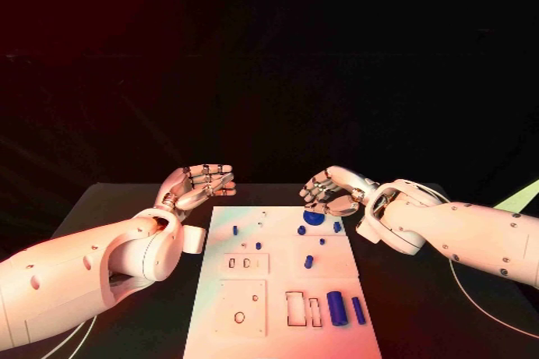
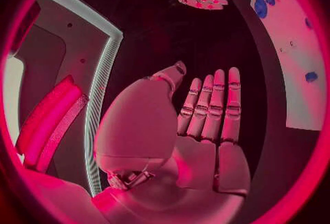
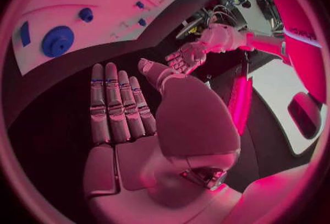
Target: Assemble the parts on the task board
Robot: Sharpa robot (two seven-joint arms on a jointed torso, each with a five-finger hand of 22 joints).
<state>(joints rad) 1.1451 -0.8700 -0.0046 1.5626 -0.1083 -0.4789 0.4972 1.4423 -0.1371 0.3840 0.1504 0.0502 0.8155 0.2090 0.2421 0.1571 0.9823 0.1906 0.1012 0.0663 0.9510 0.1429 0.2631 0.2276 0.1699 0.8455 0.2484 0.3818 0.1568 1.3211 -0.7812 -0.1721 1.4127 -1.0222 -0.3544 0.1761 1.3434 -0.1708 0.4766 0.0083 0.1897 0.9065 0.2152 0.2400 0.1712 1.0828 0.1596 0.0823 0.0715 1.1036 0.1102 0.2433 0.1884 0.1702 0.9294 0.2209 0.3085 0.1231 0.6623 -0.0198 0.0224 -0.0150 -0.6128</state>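
Fingers of the left hand (image 2: 199, 119) lie straight and side by side, thumb apart, palm bare; it holds nothing. The right hand (image 3: 131, 114) is the same: fingers extended, thumb out, nothing held. In the head view both hover above the table (image 1: 135, 199) at the far end of the task board (image 1: 281, 328), left hand (image 1: 200, 181) just off its far left corner, right hand (image 1: 329, 191) just over the far right corner near the round blue disc (image 1: 313, 217). The board is in the middle of the table, its long axis running from the robot outward. At its near end two blue cylinders (image 1: 336, 304) lie flat beside empty slots, their long axes along the board's length; small blue pegs (image 1: 309, 261) are scattered through the middle. Likely risks: a reach to the near parts sweeps a forearm across the small pegs, or a round cylinder rolls away under a poorly centred pinch.
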